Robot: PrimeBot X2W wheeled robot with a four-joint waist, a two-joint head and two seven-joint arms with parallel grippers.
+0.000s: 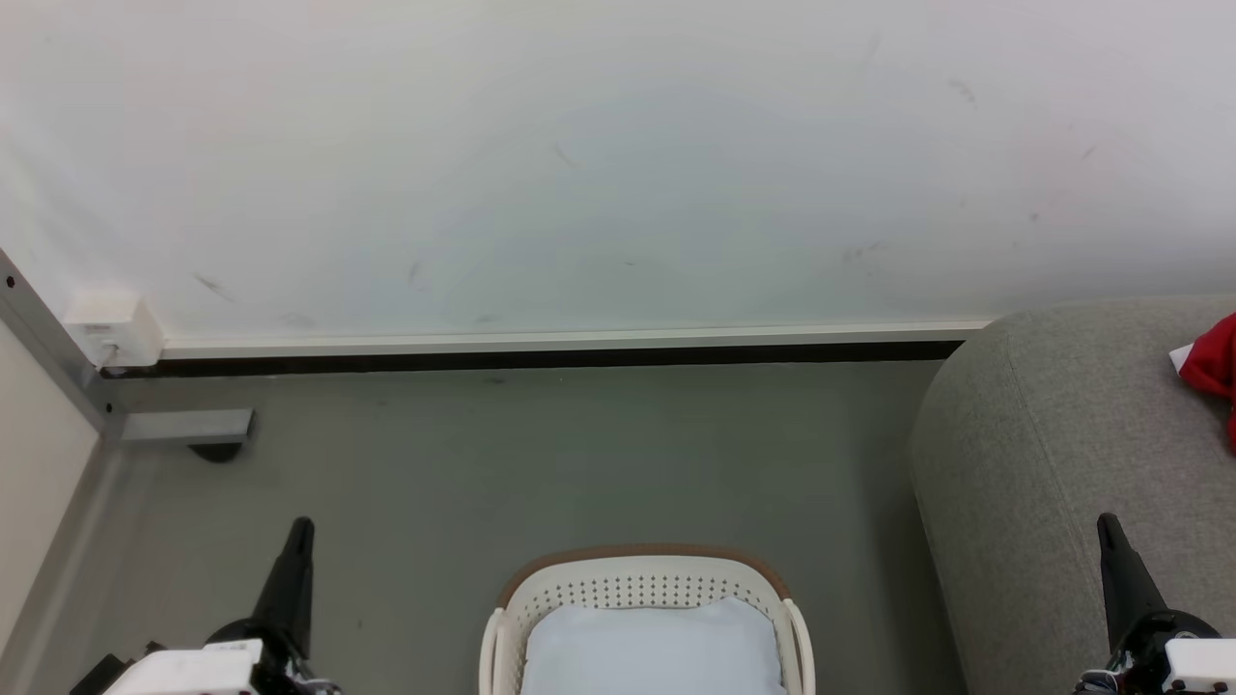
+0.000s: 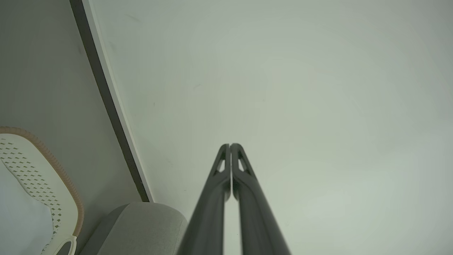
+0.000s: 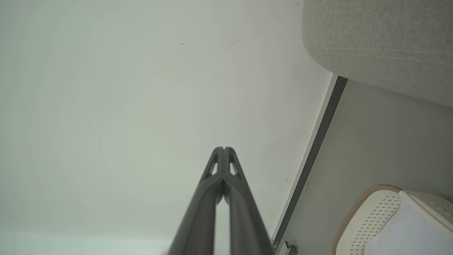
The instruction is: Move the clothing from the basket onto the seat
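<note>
The cream-white basket (image 1: 645,581) stands on the floor at the bottom centre of the head view, with pale white-blue lining (image 1: 652,649) showing inside it. A piece of red clothing (image 1: 1215,367) lies on the grey seat (image 1: 1043,454) at the right edge. My left gripper (image 1: 301,529) rests at the lower left, left of the basket, shut with nothing held. My right gripper (image 1: 1109,526) is at the lower right, in front of the seat, also shut and empty. In the left wrist view the fingertips (image 2: 230,146) touch; in the right wrist view the fingertips (image 3: 224,149) touch too.
A white wall (image 1: 599,164) with a dark skirting strip (image 1: 541,359) runs behind the grey floor (image 1: 541,463). A metal frame leg (image 1: 183,425) and a white box (image 1: 114,330) sit at the far left.
</note>
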